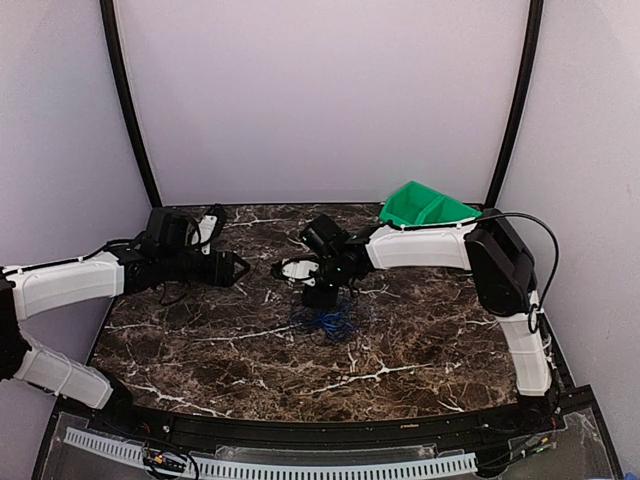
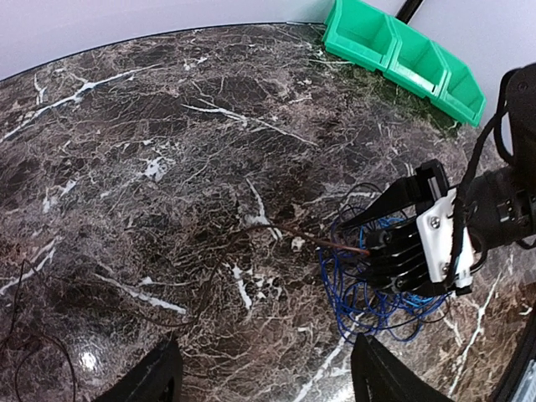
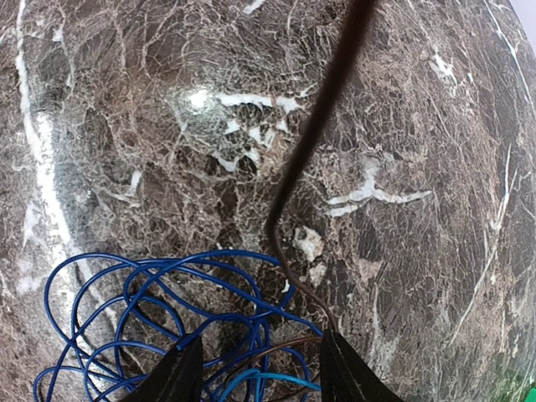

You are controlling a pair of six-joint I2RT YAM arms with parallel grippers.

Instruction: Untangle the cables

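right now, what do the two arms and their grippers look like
The left arm and right arm look alike: white shells on the long segments, black joints. A thin black cable loops out by the right arm's elbow. The left gripper and right gripper are black with two fingers each; the right one shows ribbed finger blocks and a white plate with screws.

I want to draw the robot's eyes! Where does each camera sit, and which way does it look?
Top: above and behind the robot, looking down at the table; shows the left arm, right arm, left end effector and right end effector.
Left wrist: on the left arm, facing across the table at the cables and bin; its own fingertips show below.
Right wrist: on the right arm, facing down at the cables; its own fingertips show below.
Shared: all three see the cables; top and left wrist see the bin.
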